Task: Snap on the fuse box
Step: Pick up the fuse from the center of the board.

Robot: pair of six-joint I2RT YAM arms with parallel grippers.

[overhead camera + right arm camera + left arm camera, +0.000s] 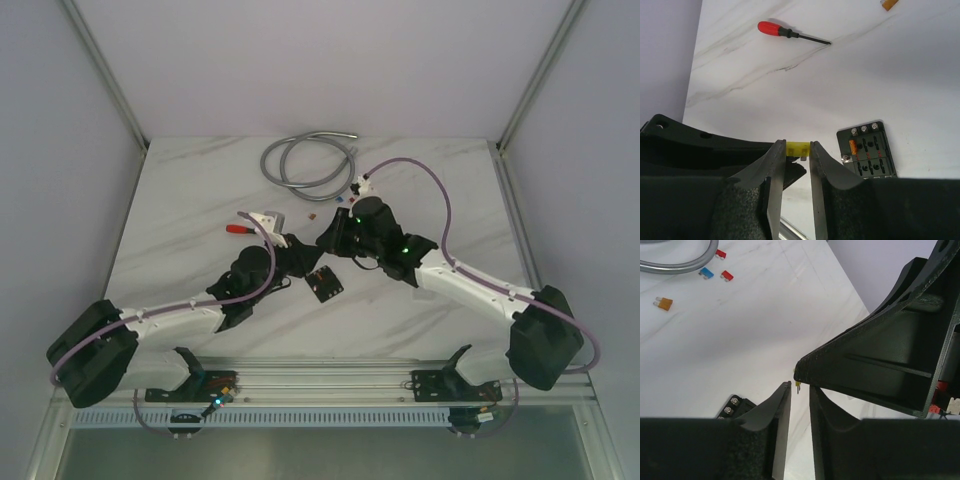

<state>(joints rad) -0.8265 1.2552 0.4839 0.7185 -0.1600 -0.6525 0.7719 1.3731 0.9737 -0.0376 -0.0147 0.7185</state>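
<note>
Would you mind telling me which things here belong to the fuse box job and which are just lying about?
In the job:
- fuse box
- yellow fuse, pinched in the right claw

Lying about:
- red-handled screwdriver
- grey coiled hose
- loose coloured fuses

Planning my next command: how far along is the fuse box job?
Done: one orange fuse sits in the small black square plastic fuse box. In hand: the right gripper pinches a small yellow blade fuse, the left gripper narrowly open beside it. Left: seating it; red and blue loose fuses lie on the table.
</note>
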